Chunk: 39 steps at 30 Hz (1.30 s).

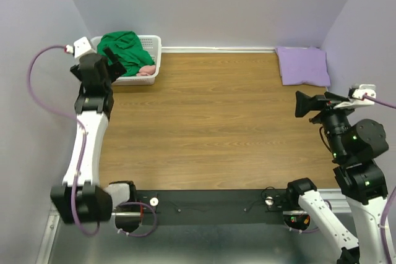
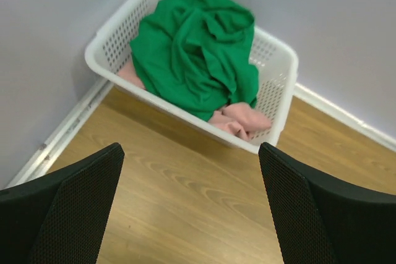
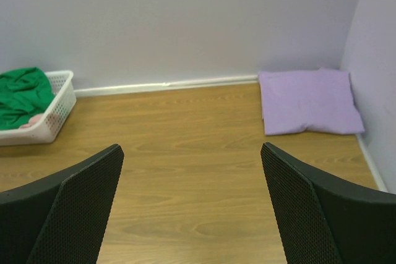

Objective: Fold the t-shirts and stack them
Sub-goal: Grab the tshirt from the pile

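A crumpled bright green t-shirt fills the white lattice basket at the back left corner. A salmon pink t-shirt lies under it and pokes out at the basket's near end. A lavender t-shirt lies folded flat on the table at the back right corner. My left gripper hovers open just in front of the basket and holds nothing. My right gripper is open and empty at the right side, short of the lavender t-shirt.
The wooden table is walled at the back and on both sides. A white baseboard runs along the back edge. The black mounting rail of the arm bases crosses the near edge.
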{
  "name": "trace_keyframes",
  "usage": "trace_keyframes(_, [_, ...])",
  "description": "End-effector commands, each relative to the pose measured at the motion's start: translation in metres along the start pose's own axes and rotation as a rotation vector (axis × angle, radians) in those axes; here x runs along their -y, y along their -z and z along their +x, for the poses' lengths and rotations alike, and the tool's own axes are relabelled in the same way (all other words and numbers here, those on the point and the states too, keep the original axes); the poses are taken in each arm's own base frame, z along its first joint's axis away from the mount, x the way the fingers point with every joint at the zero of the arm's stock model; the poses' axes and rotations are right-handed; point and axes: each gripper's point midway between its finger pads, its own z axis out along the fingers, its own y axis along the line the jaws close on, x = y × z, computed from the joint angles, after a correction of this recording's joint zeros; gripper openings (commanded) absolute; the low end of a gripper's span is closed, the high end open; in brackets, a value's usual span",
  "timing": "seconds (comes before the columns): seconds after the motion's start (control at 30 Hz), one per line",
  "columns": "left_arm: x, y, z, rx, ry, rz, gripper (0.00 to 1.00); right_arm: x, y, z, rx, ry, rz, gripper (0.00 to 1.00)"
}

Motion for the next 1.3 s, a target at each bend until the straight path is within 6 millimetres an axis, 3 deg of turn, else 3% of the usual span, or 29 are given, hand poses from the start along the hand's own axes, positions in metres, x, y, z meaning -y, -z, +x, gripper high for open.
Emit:
trace_keyframes(0.0, [0.006,-0.055,0.004,-0.033,0.027,-0.081,0.98,-0.009,-0.009,0.024,-0.081,-0.044,-0.033,1.0])
trace_keyframes(0.03, [0.009,-0.079,0.009,-0.061,0.021,-0.104,0.98,-0.009,-0.013,0.031,-0.102,-0.041,-0.029,1.0])
trace_keyframes(0.1, [0.008,-0.103,0.02,-0.107,0.008,-0.142,0.98,-0.008,-0.018,0.037,-0.123,-0.038,-0.016,1.0])
trace_keyframes(0.13, [0.009,-0.128,0.026,-0.133,0.0,-0.164,0.98,-0.006,-0.021,0.042,-0.138,-0.034,-0.002,1.0])
trace_keyframes(0.23, [0.002,-0.16,0.045,-0.215,-0.014,-0.221,0.97,-0.002,-0.025,0.05,-0.158,-0.034,0.021,1.0])
trace_keyframes(0.27, [0.001,-0.181,0.05,-0.228,-0.009,-0.237,0.96,0.0,-0.028,0.053,-0.167,-0.038,0.037,1.0])
trace_keyframes(0.37, [-0.01,-0.21,0.066,-0.268,-0.003,-0.275,0.95,0.001,-0.033,0.058,-0.186,-0.046,0.051,1.0])
trace_keyframes(0.53, [-0.024,-0.242,0.094,-0.302,0.022,-0.299,0.91,-0.001,-0.039,0.067,-0.219,-0.054,0.052,1.0])
trace_keyframes(0.57, [-0.026,-0.248,0.108,-0.325,0.022,-0.293,0.91,-0.002,-0.039,0.068,-0.221,-0.06,0.051,1.0])
trace_keyframes(0.77, [-0.032,-0.277,0.143,-0.35,0.015,-0.26,0.78,-0.005,-0.042,0.075,-0.242,-0.086,0.047,1.0])
trace_keyframes(0.87, [-0.026,-0.283,0.144,-0.345,-0.008,-0.208,0.7,-0.012,-0.041,0.077,-0.257,-0.1,0.008,1.0])
trace_keyframes(0.97, [-0.024,-0.284,0.138,-0.309,-0.026,-0.18,0.53,-0.017,-0.04,0.08,-0.273,-0.107,-0.021,1.0])
trace_keyframes(1.0, [-0.023,-0.285,0.136,-0.292,-0.027,-0.167,0.31,-0.019,-0.038,0.081,-0.277,-0.107,-0.034,1.0])
trace_keyframes(1.1, [-0.017,-0.282,0.124,-0.272,-0.044,-0.142,0.03,-0.021,-0.036,0.08,-0.277,-0.115,-0.043,1.0])
trace_keyframes(1.23, [0.01,-0.256,0.075,-0.171,-0.075,-0.097,0.0,-0.022,-0.032,0.075,-0.261,-0.119,-0.05,1.0])
trace_keyframes(1.27, [0.019,-0.239,0.045,-0.107,-0.088,-0.094,0.0,-0.022,-0.031,0.074,-0.262,-0.118,-0.051,1.0])
